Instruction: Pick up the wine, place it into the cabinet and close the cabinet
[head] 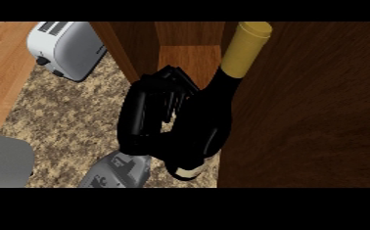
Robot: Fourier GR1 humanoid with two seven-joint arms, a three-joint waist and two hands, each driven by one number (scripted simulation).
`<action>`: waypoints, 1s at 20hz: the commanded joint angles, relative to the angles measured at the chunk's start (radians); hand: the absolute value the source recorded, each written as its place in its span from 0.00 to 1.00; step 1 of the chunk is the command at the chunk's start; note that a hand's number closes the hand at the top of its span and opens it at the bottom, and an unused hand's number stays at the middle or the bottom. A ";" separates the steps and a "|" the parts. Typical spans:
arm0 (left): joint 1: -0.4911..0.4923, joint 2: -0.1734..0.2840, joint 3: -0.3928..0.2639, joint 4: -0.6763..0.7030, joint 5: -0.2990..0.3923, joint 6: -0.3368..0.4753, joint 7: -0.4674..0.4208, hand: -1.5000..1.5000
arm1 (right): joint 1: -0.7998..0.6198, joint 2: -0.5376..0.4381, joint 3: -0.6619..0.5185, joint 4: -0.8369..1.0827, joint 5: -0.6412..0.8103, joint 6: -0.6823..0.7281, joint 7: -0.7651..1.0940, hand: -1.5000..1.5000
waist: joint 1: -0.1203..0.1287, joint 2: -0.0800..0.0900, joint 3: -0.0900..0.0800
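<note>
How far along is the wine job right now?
Done: the wine bottle is picked up, with the robot hand curled round its dark body. In hand: it is carried tilted, gold-capped neck leading toward the open cabinet. Left: setting it inside, letting go, and shutting the cabinet door, which stands open at the right.

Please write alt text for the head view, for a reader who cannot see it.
A black hand is curled round a dark wine bottle in front of an open wooden cabinet. A silver toaster stands on the speckled counter at upper left.
</note>
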 commanded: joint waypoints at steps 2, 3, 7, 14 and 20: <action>-0.123 0.000 -0.002 0.027 -0.036 0.100 0.097 1.00 | 0.054 -0.003 0.001 -0.165 -0.091 -0.007 0.082 0.00 | 0.000 -0.002 0.000; -0.102 0.000 -0.012 0.054 -0.018 0.098 0.052 1.00 | 0.024 -0.012 -0.037 -0.089 -0.111 0.010 0.029 0.00 | 0.003 0.000 0.000; -0.177 0.000 -0.017 0.164 -0.008 0.136 -0.003 1.00 | 0.059 -0.012 -0.001 -0.152 -0.067 0.004 0.061 0.00 | -0.004 0.000 0.000; -0.141 0.000 -0.077 0.222 0.058 0.202 -0.109 1.00 | 0.080 0.006 -0.006 -0.120 -0.086 0.026 0.006 0.00 | -0.005 0.001 0.000; -0.103 0.000 -0.025 0.221 0.096 0.164 -0.150 1.00 | 0.083 -0.008 -0.017 -0.161 -0.099 0.020 0.052 0.00 | 0.001 -0.001 0.000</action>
